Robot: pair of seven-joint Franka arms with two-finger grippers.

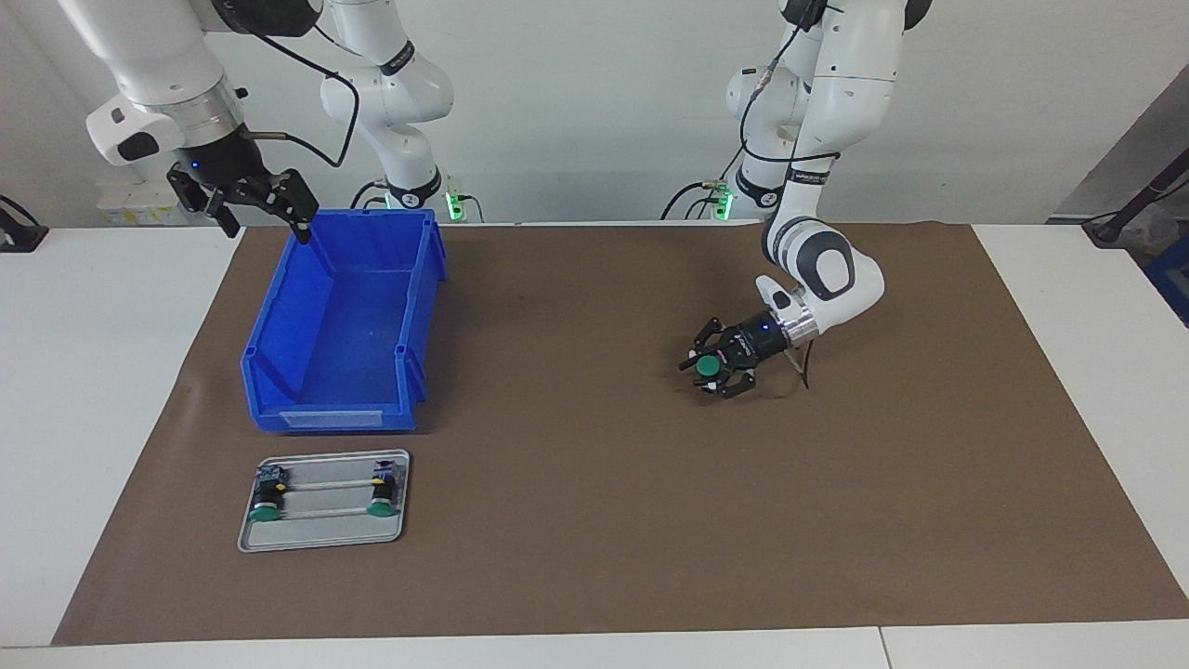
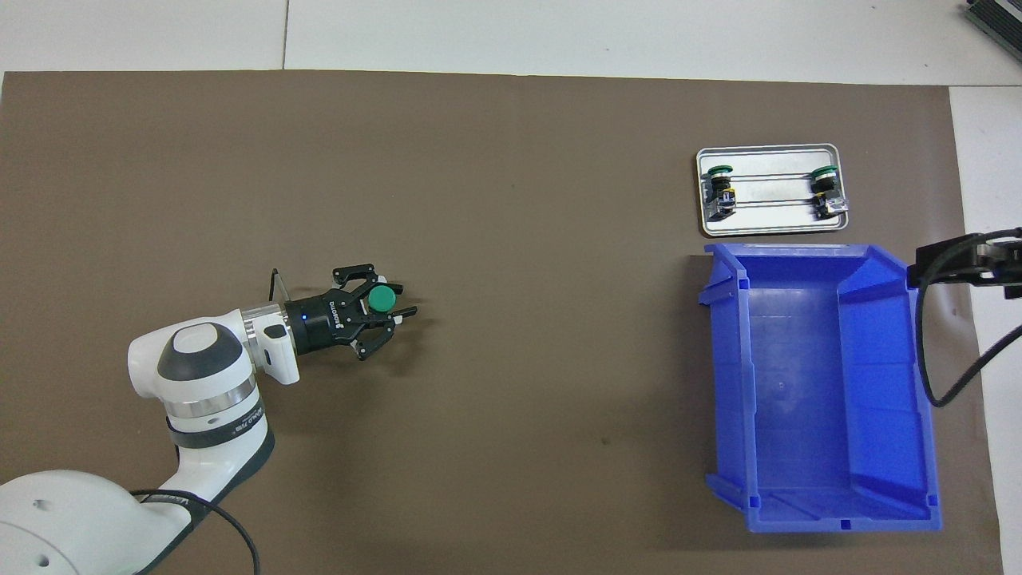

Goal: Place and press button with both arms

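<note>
A button (image 1: 709, 365) with a round green cap stands cap-up on the brown mat (image 1: 594, 520) toward the left arm's end of the table. My left gripper (image 1: 715, 373) lies low and nearly level over the mat, its fingers closed around the button's barrel below the cap. In the overhead view the same button (image 2: 382, 299) shows between the left gripper's (image 2: 389, 310) black fingers. My right gripper (image 1: 265, 218) hangs open and empty in the air over the end of the blue bin nearest the tray; only its tip (image 2: 970, 259) shows in the overhead view.
A blue open bin (image 1: 330, 420) (image 2: 726, 359) sits toward the right arm's end. Farther from the robots than the bin lies a small metal tray (image 1: 325, 531) (image 2: 766, 227) holding two more green-capped buttons (image 1: 267, 506) (image 1: 379, 502).
</note>
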